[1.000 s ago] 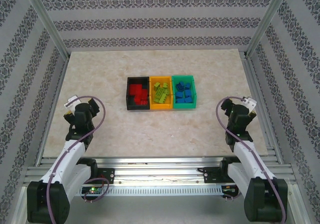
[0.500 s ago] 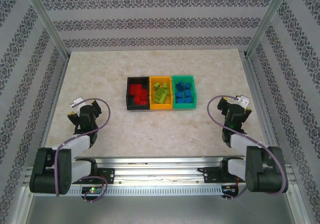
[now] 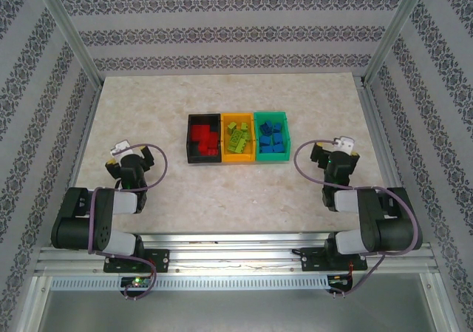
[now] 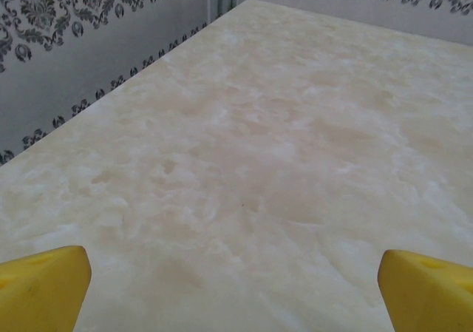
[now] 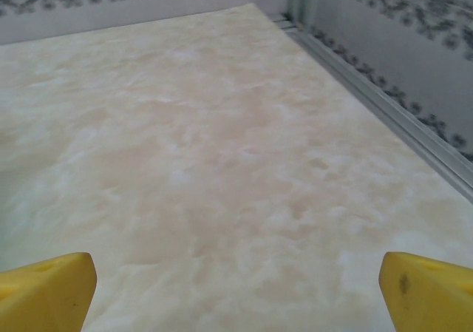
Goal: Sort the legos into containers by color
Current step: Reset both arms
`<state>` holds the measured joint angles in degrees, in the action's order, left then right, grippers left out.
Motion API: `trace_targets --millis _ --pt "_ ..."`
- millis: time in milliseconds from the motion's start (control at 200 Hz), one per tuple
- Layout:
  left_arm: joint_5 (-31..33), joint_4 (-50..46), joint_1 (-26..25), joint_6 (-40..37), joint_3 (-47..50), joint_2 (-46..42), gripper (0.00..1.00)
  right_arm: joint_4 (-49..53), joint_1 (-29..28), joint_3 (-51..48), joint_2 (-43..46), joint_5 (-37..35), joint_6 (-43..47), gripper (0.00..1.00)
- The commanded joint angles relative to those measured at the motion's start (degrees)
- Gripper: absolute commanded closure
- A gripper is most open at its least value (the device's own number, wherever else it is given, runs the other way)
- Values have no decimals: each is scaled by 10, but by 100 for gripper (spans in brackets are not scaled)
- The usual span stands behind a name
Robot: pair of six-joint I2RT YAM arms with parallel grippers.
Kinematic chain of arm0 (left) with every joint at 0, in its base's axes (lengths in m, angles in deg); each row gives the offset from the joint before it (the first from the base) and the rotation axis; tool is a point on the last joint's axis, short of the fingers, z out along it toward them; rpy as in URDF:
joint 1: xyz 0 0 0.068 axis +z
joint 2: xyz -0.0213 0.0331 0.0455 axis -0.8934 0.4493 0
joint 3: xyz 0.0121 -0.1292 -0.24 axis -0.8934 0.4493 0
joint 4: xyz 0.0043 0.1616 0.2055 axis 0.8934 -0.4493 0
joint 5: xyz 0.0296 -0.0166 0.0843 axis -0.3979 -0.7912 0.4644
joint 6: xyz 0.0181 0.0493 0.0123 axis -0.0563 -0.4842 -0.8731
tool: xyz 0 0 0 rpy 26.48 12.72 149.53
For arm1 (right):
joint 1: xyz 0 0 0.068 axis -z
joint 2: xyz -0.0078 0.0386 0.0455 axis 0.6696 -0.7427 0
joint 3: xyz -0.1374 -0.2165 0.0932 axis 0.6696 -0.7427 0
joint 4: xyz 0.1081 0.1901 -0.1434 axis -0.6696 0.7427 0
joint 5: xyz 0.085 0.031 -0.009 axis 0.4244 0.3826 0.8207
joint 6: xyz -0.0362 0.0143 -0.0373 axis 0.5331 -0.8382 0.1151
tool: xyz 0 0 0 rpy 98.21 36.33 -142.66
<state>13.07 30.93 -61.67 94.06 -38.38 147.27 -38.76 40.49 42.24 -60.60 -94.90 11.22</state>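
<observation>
Three bins stand side by side at the table's middle. The black bin (image 3: pixel 191 136) holds red legos (image 3: pixel 203 137), the orange bin (image 3: pixel 238 120) holds lime green legos (image 3: pixel 237 136), and the green bin (image 3: pixel 284 134) holds blue legos (image 3: pixel 271 137). My left gripper (image 3: pixel 130 156) is folded back low at the near left, open and empty, its yellow fingertips (image 4: pixel 44 288) wide apart over bare table. My right gripper (image 3: pixel 337 153) sits folded at the near right, open too, with yellow fingertips (image 5: pixel 425 291) far apart and nothing between them.
The marble-patterned table (image 3: pixel 236 191) is ringed by patterned walls and aluminium posts. A metal rail (image 5: pixel 384 110) runs along the right edge, close to the right arm. Purple cables loop beside both wrists.
Both arms have come down closer to the table. The left gripper shifted slightly right, the right gripper left. The bins and legos have not moved.
</observation>
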Motion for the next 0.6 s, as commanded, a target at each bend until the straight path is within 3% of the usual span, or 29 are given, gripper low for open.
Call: trace_targets --millis 0,70,130,210,290,595 --pt "-15 52 8 -12 -7 1 0 -36 -22 29 -12 19 55 2" --pt "-20 56 8 -15 -6 4 0 -45 -26 30 -32 44 68 2" --pt "-30 65 7 -20 -5 6 0 -133 -32 26 -86 46 78 2" --pt "-43 74 7 -28 -3 9 0 -47 -31 39 -53 56 78 2" --pt "-48 78 8 -31 -2 11 0 -103 -31 32 -76 60 80 2" --pt "-100 43 -1 -67 -34 27 0 -83 -31 38 -71 58 79 2"
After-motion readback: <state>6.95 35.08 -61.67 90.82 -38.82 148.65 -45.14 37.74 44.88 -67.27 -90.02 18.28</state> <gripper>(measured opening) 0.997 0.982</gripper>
